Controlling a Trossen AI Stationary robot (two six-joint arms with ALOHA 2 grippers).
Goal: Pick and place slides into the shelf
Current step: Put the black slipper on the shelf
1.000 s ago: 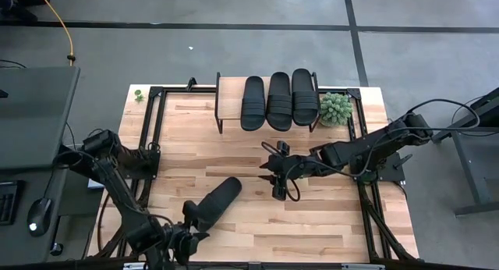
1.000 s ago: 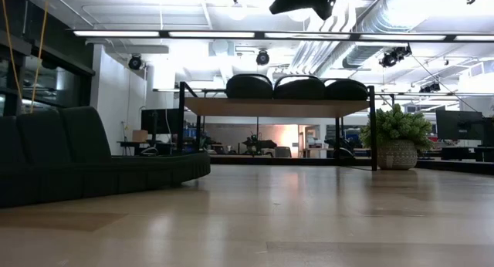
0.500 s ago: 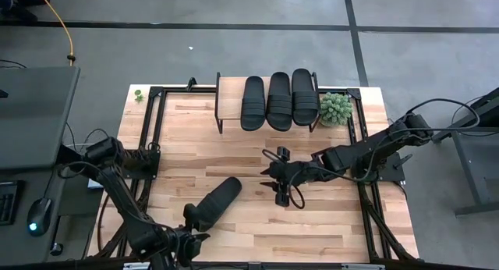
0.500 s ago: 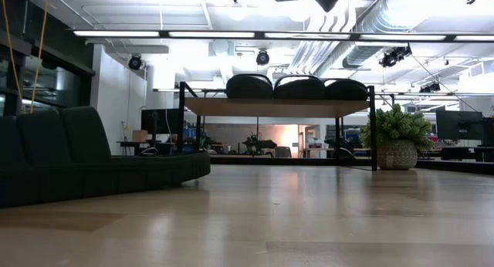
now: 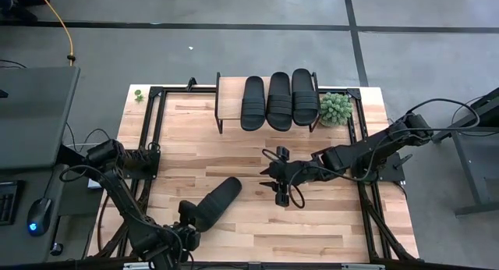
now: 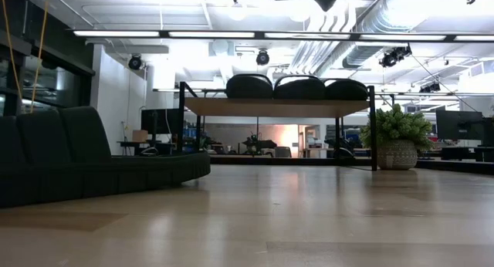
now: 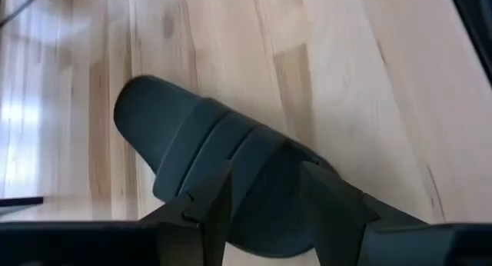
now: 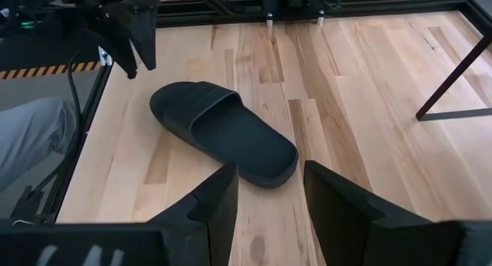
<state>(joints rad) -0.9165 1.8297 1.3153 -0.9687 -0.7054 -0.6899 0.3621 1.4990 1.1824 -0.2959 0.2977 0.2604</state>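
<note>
Three black slides (image 5: 279, 101) lie side by side on top of the shelf (image 5: 230, 90) at the table's far edge, and they also show on the shelf (image 6: 278, 106) in the low view. The fourth slide (image 5: 218, 198) lies flat and slantwise on the table, sole down. My left gripper (image 5: 187, 214) is open over its strap end (image 7: 207, 147), with the fingers on either side of the strap. My right gripper (image 5: 274, 182) is open and hovers to the right of the slide's heel (image 8: 269, 162), touching nothing. My left gripper (image 7: 265, 193) comes from above with open fingers (image 7: 207, 212) over the slide's strap and the footbed behind it. Whether the fingertips touch the slide, I cannot tell.
A small potted plant (image 5: 336, 108) stands at the shelf's right end. Black metal frame rails (image 5: 152, 137) run along the table's left and right sides. Bare wood lies between the shelf and the loose slide. A grey-clad leg (image 8: 31, 135) shows beyond the table's near edge.
My right gripper has shifted a little, as the low view shows. My left arm has shifted slightly, and its gripper has edged toward the table's left over the slide's strap end. The slide has stayed where it lay.
</note>
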